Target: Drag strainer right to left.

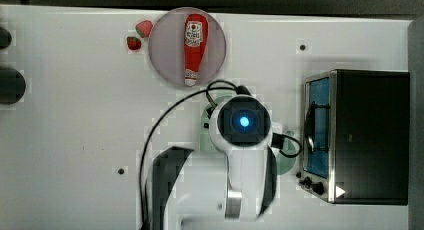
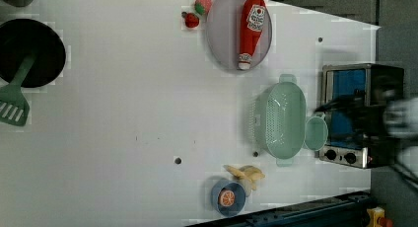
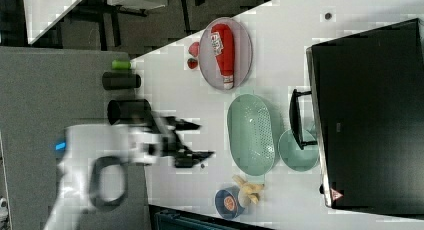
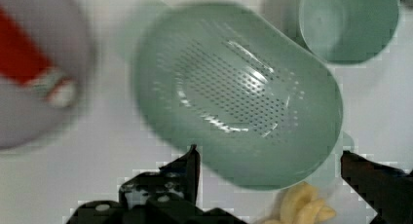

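Note:
The strainer (image 2: 278, 119) is a pale green oval colander with a dotted bottom, standing on the white table beside the toaster oven. It also appears as the strainer (image 3: 251, 135) and, from close above, the strainer (image 4: 238, 112). My gripper (image 3: 200, 140) is open, with nothing between its black fingers (image 4: 190, 165). It hovers above the table, at the right view's left of the strainer and apart from it. In the top view my arm's wrist (image 1: 244, 122) covers most of the strainer (image 1: 205, 121). A round pale green mug (image 2: 315, 133) touches the strainer's long side.
A toaster oven (image 2: 355, 113) stands just beyond the mug. A grey plate (image 2: 222, 34) holds a ketchup bottle (image 2: 251, 32), with strawberries (image 2: 197, 12) beside it. A banana (image 2: 246, 173) and a blue bowl with an orange (image 2: 227, 197) lie near the strainer's end. A black pan (image 2: 44, 49) and a green spatula (image 2: 12, 106) sit far off.

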Available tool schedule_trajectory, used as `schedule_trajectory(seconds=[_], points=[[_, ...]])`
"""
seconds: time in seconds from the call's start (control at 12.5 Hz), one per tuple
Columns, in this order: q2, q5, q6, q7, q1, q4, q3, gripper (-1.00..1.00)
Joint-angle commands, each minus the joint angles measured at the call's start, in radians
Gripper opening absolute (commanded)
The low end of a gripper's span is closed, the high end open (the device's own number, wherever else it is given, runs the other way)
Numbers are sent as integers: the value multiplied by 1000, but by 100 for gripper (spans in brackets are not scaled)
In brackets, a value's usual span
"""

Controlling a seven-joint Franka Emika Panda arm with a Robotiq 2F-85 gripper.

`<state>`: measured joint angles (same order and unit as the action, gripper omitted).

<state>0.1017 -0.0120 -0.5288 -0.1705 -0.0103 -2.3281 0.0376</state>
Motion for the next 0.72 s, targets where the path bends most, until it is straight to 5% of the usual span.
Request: schedule_trajectory(seconds=[0.08,0.72], points=[[-46,-13,-135,-145,-8,-25,-19,100],[-383,-13,-491,-552,-1,-39,-80,100]])
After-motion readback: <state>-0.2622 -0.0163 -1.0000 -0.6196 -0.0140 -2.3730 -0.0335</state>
